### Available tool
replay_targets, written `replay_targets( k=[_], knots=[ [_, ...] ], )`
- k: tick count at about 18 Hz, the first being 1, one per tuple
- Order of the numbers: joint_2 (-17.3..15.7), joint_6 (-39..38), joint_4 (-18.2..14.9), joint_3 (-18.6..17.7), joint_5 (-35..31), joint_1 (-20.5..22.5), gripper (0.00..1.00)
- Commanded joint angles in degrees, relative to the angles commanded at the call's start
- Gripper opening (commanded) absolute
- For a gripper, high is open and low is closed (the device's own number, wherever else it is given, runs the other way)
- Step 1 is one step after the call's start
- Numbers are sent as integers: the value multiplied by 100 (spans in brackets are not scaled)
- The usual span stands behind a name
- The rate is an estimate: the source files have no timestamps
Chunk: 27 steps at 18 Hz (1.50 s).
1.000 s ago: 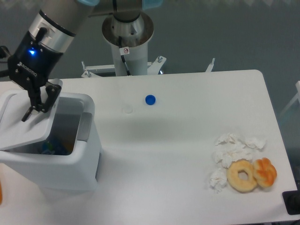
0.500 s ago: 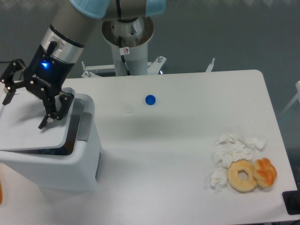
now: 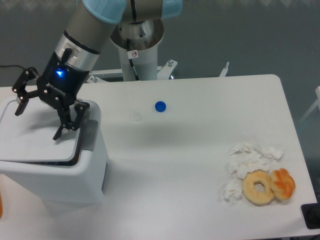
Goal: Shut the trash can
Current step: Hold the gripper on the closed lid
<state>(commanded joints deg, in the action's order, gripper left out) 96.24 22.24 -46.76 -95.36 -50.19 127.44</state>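
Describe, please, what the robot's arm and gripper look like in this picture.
The arm is silver-grey with light blue joint caps. Its gripper is black, with white lettering, a glowing blue light and two thin black fingers. The grey base column carries a small red-and-white sticker.

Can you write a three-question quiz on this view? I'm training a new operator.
1. True or false: the flat white lid of the large white plastic trash can lies nearly level over its opening.
2. How does the claw stand? A) spread open above the lid B) shut on the small blue round cap
3. Fill in: beside the tan ring doughnut lie crumpled white ____.

Key: 1 true; 2 A; 3 tissues.
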Motion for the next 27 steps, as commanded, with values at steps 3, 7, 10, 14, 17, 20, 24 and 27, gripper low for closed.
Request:
replay_targets(
  k=[3,7,10,14,17,20,24,27],
  knots=[
    [-35,0,0,-61,-122,44,100],
    [-35,158,0,-97,-237,53,100],
    [-35,228,0,-106,-237,53,100],
    [-35,246,0,-114,-237,44,100],
    [-27,246,0,-114,-246,35,100],
    [-26,246,0,-141,-237,35,100],
    [-18,246,0,-150,-237,35,100],
    [-18,394,0,-158,-237,35,100]
  ],
)
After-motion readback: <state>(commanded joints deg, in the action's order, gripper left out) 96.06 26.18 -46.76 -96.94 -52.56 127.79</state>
